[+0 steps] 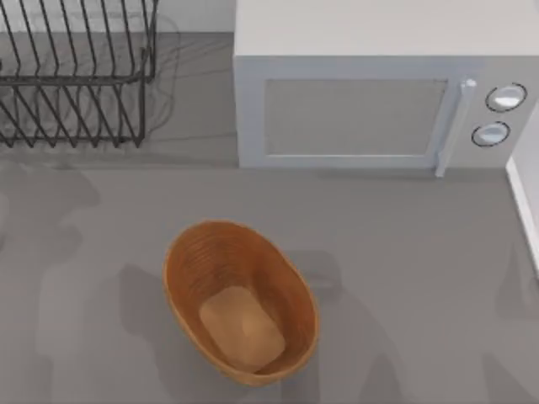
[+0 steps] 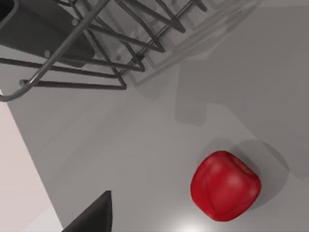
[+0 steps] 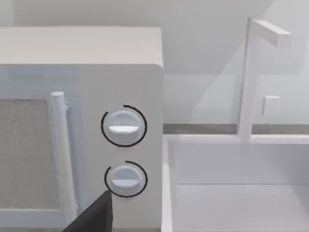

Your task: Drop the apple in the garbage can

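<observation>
Apple [image 2: 225, 186] sat on the counter [image 2: 145, 145] in the left wrist view, near the black wire rack [image 2: 96, 43], so the left arm was the nearer one. A dark fingertip of the left end effector [image 2: 91, 215] showed apart from the fruit; can't tell how far open it was, nothing held. Apple roughly round, no real long axis; dimple probably faced the camera. Garbage can [image 1: 240, 299] stood empty mid-counter, long axis diagonal. Right end effector [image 3: 94, 215] faced the microwave [image 3: 120, 145], idle.

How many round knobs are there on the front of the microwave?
2. Both are on the microwave at its right end, past the door handle: the upper knob and the lower knob directly below it.
</observation>
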{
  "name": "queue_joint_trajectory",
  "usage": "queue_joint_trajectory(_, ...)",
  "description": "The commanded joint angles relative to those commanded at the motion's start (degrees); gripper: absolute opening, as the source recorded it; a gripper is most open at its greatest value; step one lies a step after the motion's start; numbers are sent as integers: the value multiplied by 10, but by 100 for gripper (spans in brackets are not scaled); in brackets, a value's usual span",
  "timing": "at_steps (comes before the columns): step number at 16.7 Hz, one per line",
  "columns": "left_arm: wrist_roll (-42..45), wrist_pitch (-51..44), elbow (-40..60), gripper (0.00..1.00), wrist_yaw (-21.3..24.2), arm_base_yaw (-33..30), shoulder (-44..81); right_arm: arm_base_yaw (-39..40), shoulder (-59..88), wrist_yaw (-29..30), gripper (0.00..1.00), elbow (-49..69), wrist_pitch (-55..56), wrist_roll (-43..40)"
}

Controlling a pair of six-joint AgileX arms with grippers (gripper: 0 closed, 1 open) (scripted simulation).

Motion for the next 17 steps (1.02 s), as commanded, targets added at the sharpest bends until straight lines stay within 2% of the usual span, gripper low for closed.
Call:
queue_joint_trajectory(11, 259, -222, 244, 100, -22, 46, 395, 0, 0, 0, 100, 0, 0, 0)
queue_joint_trajectory(17, 347, -297, 369, 100, -29, 57, 523, 0, 0, 0, 100, 0, 0, 0)
